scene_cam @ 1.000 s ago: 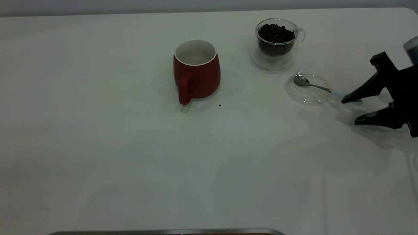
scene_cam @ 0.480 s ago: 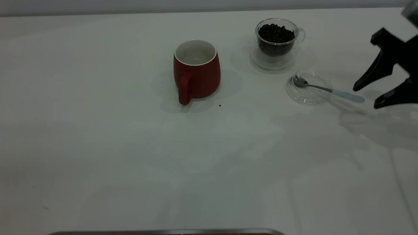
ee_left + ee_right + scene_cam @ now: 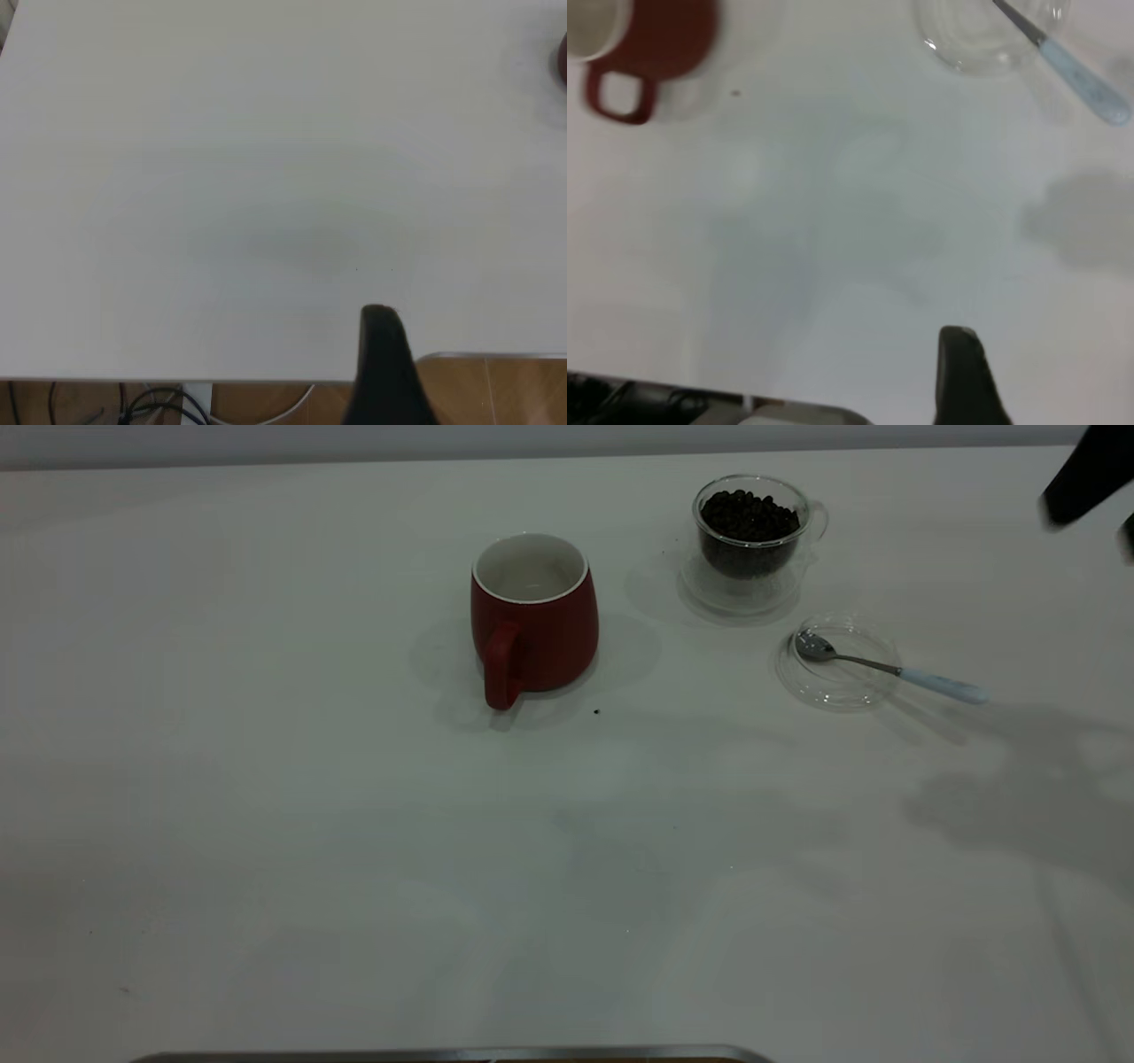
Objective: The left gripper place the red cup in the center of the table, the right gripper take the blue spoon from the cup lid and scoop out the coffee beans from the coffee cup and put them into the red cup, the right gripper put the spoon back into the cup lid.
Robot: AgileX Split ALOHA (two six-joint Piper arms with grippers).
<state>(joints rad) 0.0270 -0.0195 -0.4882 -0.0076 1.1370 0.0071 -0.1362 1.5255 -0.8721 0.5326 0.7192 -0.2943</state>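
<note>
The red cup (image 3: 534,615) stands upright near the middle of the table (image 3: 354,824), handle toward the front. It also shows in the right wrist view (image 3: 656,35). The coffee cup (image 3: 751,567) holds the coffee beans (image 3: 749,514) at the back right. The blue spoon (image 3: 886,666) lies with its bowl in the cup lid (image 3: 833,686) and its handle sticking out over the rim, also in the right wrist view (image 3: 1063,57). My right gripper (image 3: 1090,533) is open and empty, high at the far right edge, well away from the spoon. My left gripper shows one finger (image 3: 381,363) over the table's edge.
A single stray bean (image 3: 596,711) lies on the table just right of the red cup. A metal edge (image 3: 443,1056) runs along the front of the exterior view. The table's near edge and cables below show in the left wrist view.
My right gripper has pulled up and away from the spoon's handle toward the far right corner, still open. The spoon stays on the lid. Cups have not moved.
</note>
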